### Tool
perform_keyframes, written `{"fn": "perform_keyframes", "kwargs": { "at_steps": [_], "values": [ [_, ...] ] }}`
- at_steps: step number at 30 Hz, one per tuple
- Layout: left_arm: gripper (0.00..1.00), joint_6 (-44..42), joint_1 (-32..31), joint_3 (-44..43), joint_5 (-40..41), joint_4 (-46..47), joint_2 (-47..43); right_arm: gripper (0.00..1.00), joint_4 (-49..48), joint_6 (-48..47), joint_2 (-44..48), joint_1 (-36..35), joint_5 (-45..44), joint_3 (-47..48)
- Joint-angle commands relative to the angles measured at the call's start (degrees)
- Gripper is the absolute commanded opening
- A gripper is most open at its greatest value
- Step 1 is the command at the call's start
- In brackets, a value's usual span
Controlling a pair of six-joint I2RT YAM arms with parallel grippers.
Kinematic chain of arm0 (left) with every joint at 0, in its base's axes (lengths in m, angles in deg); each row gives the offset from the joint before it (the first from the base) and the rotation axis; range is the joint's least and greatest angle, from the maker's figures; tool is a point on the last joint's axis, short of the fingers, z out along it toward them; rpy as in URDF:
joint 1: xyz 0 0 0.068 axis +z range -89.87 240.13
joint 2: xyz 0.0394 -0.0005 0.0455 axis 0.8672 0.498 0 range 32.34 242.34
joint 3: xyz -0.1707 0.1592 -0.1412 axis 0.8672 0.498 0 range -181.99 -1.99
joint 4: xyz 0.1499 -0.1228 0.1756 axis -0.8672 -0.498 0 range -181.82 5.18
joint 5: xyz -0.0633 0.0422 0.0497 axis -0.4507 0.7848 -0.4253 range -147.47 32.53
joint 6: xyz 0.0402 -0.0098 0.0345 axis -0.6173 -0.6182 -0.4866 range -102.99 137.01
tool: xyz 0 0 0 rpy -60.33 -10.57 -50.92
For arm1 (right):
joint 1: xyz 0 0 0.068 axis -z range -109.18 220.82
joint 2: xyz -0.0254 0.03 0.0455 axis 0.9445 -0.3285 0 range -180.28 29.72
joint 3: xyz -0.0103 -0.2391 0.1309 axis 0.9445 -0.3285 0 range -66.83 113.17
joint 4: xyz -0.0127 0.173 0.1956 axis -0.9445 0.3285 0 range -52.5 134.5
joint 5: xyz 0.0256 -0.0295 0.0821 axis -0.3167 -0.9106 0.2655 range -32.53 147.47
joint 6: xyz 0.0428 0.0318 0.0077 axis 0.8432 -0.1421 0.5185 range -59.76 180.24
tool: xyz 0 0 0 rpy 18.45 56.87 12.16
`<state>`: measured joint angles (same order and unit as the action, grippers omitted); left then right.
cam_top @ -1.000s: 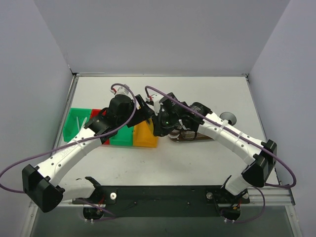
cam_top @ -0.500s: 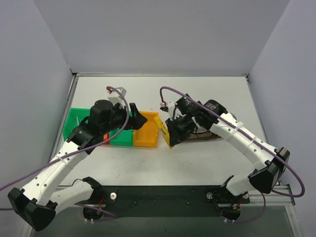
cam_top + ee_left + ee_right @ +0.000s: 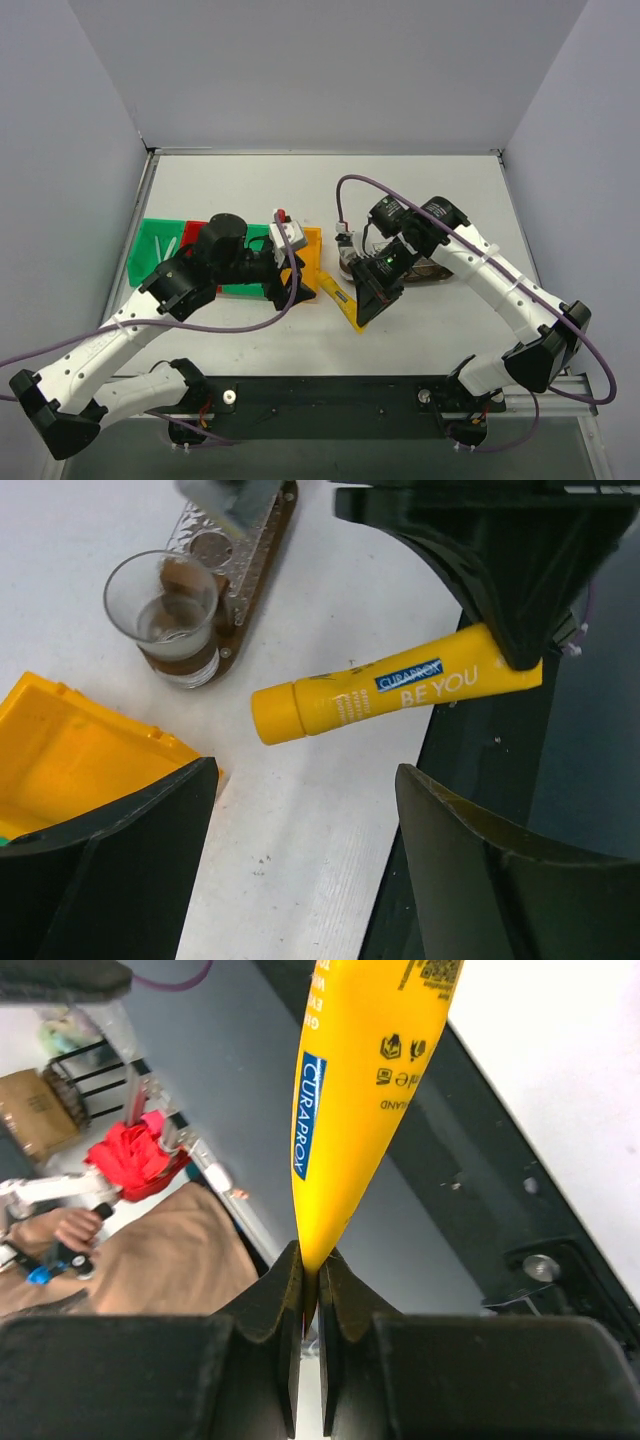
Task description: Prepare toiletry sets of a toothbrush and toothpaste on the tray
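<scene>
Toothpaste (image 3: 390, 685): yellow tube, tail clenched in right tool (image 3: 310, 1260), cap just ahead of left tool (image 3: 305, 770).
Change: the tube is lifted clear of the tray (image 3: 432, 274); left tool, released, has turned but is still by the bins (image 3: 160, 252).
Likely a handover; tube not yet placed.

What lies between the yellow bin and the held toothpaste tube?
Only bare white table, in the left wrist view, between the yellow bin and the toothpaste tube pinched by the right gripper.
</scene>
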<state>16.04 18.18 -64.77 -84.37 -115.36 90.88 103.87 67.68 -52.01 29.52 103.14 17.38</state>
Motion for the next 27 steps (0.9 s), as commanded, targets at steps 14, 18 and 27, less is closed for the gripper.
{"fn": "perform_keyframes", "kwargs": {
  "at_steps": [14, 18, 27],
  "values": [
    [0.83, -16.3, -17.6, 2.4, 5.1, 9.6, -1.0, 0.0, 5.7, 1.7, 3.0, 1.6, 16.8, -1.6],
    [0.84, -17.9, -19.1, 2.6, 6.0, 9.4, 0.6, 0.0, 6.0, 2.0, 2.6, 1.1, 17.3, -1.1],
    [0.7, -19.5, -21.9, 2.8, 7.6, 8.3, 2.3, 0.0, 6.0, 2.1, 2.0, 0.4, 19.1, -1.1]
  ]
}}
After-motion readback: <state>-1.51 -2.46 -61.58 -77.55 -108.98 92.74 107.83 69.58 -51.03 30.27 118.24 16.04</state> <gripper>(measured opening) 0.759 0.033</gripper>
